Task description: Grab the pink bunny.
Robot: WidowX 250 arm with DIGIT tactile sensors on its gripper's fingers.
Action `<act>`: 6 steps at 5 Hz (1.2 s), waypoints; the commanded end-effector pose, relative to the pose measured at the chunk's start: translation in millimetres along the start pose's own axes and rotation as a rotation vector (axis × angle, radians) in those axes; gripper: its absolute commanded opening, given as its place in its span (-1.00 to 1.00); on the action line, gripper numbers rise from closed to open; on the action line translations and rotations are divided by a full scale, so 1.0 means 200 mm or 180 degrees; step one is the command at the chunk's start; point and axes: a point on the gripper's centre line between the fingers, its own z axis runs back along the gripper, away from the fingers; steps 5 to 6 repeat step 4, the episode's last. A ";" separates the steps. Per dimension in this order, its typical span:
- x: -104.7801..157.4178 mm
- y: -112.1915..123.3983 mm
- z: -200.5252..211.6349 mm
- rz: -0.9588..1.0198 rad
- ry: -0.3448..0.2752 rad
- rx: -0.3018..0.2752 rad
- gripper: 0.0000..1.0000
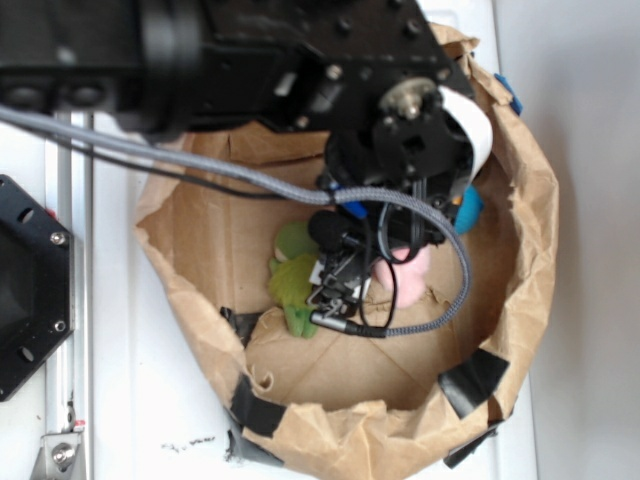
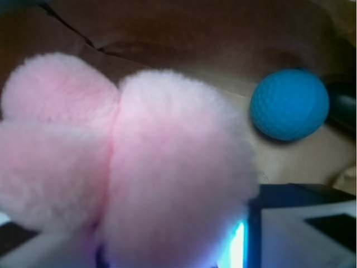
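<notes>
Pink bunny (image 2: 139,162) sits right against the end effector (image 1: 345,285)

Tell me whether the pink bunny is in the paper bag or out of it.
In. The exterior view shows the pink bunny held in the gripper above the floor of the paper bag, bag walls all around.

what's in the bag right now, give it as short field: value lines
container: brown paper bag, rim rolled down
target: pink bunny, fills the wrist view
gripper: gripper, down inside the bag, shut on the bunny
other toys: green plush toy beside the gripper; blue ball apart from the bunny
</notes>
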 end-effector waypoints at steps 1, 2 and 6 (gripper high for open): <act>-0.08 -0.06 0.32 0.1098 -0.0108 0.0332 -1.00; -0.13 -0.10 0.37 0.1292 -0.0154 0.0481 -1.00; -0.12 -0.09 0.39 0.1415 -0.0229 0.0585 -1.00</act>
